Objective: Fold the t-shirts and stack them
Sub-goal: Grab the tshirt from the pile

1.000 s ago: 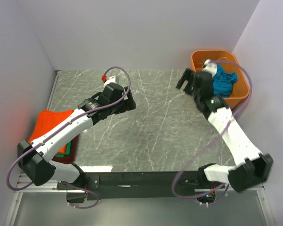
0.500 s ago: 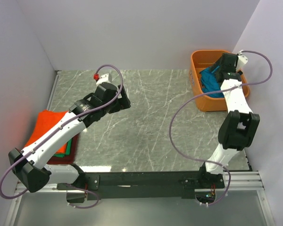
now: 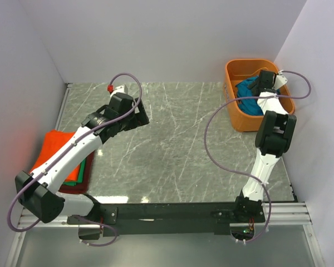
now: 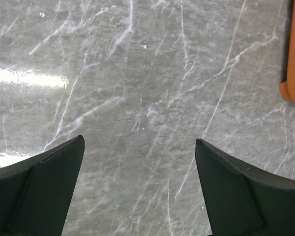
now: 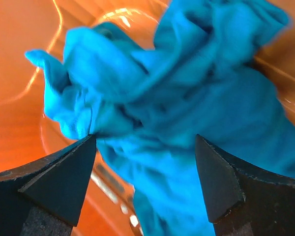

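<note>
1. Pale lilac walls close in a grey tabletop [image 3: 178, 150] patterned like marble with white veins. A black rail [image 3: 167, 212] runs along its near edge, under the bases of both arms.
2. One teal t-shirt [image 3: 245, 92] [image 5: 187, 113] lies crumpled and unfolded in an orange basket [image 3: 234, 114] [image 5: 19, 59]. The basket sits at the far right corner of the tabletop.
3. The right gripper [image 3: 264, 79] [image 5: 145, 140] hangs inside the basket, right over the teal cloth. Its jaws are spread wide and have hold of nothing. In the wrist view its two dark fingers [image 5: 59, 182] frame the rumpled cloth close up. I cannot tell whether the tips touch it.
4. The other t-shirts lie folded flat in a stack at the left edge of the tabletop, toward the near corner. The orange t-shirt [image 3: 54, 146] is on top. A strip of the green t-shirt [image 3: 82, 173] shows beneath it, and the dark red t-shirt [image 3: 73, 189] is at the bottom. The left arm's white link crosses over part of the stack.
5. The left gripper [image 3: 138, 113] [image 4: 140, 142] is above bare tabletop in the far left part, well apart from the stack and the basket. Its jaws stand wide open and empty. Only veined stone shows between its fingers [image 4: 44, 187], with the edge of the basket at the right side of the wrist view.
</note>
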